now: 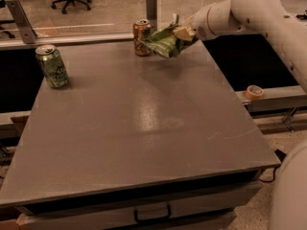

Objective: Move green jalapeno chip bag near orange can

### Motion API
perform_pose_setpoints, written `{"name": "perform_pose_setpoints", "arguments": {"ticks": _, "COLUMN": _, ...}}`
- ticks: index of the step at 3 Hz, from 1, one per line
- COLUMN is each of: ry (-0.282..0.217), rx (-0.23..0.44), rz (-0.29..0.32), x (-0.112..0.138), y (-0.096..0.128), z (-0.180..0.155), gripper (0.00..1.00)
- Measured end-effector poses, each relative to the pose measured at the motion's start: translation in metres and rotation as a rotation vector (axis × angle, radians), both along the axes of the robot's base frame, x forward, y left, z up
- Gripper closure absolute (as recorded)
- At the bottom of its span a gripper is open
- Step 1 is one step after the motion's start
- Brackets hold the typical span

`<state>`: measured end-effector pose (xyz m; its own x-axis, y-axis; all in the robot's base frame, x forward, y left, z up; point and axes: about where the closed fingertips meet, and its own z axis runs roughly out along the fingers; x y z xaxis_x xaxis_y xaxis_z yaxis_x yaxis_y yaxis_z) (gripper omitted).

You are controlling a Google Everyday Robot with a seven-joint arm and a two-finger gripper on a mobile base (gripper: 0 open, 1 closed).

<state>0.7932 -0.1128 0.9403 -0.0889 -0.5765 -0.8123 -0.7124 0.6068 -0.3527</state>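
Observation:
The green jalapeno chip bag hangs crumpled in the air at the far side of the grey table, its left edge right beside the orange can. The orange can stands upright near the table's far edge. My gripper comes in from the upper right on the white arm and is part open at the bag's right end, holding it just above the tabletop.
A green can with a silver top stands upright at the table's far left. A roll of tape lies on a ledge to the right of the table. A drawer handle shows under the front edge.

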Motion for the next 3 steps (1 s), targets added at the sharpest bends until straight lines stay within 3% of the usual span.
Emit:
{"name": "perform_pose_setpoints", "arguments": {"ticks": 2, "ry": -0.014, "rx": -0.009, "rz": 0.01, "x": -0.0065, "y": -0.0002, "z": 0.0014, "gripper": 0.84}}
{"name": "perform_pose_setpoints", "arguments": {"ticks": 3, "ry": -0.011, "rx": -0.008, "rz": 0.014, "x": -0.006, "y": 0.0025, "z": -0.0007, "gripper": 0.61}}
